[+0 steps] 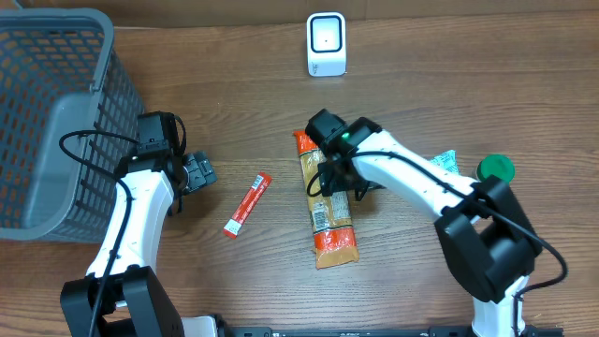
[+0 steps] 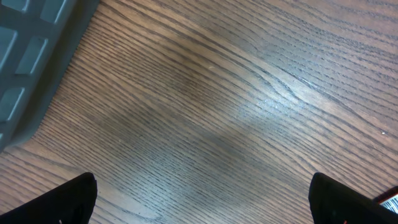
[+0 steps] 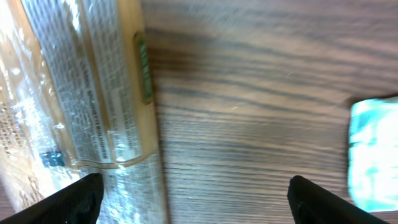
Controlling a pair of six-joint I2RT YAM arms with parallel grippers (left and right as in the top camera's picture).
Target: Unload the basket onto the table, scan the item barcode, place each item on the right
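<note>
Open wood lay between the grey mesh basket [image 1: 56, 122] at far left and the long orange-ended clear plastic snack packet [image 1: 329, 217], which lay flat at table centre, print up, nearer than the white scanner [image 1: 326, 44]. Right gripper [image 3: 198, 198] was spread over its right edge, holding nothing; left gripper [image 2: 202, 198] was spread, empty.

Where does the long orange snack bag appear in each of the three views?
Overhead: the long orange snack bag lies at the centre, lengthwise top to bottom.
Left wrist: not in it.
Right wrist: the bag fills the left side.
Shared landmark: the pale green packet, right of the bag in overhead and right wrist.
</note>
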